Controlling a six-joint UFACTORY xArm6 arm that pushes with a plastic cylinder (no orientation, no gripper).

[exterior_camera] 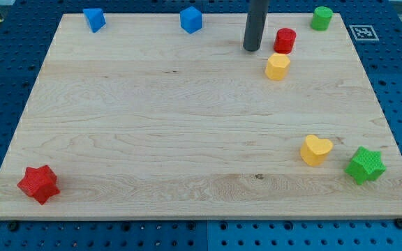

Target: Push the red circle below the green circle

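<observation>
The red circle [285, 40] stands near the view's top right on the wooden board [152, 118]. The green circle [321, 18] stands at the board's top right corner, up and to the right of the red circle. My tip [252, 49] rests on the board just left of the red circle, a small gap apart. A yellow hexagon block [278, 67] lies just below the red circle, nearly touching it.
A blue block [94, 19] and a blue cube [191, 19] stand along the top edge. A yellow heart [316, 150] and a green star [366, 165] lie at the bottom right. A red star [38, 184] lies at the bottom left.
</observation>
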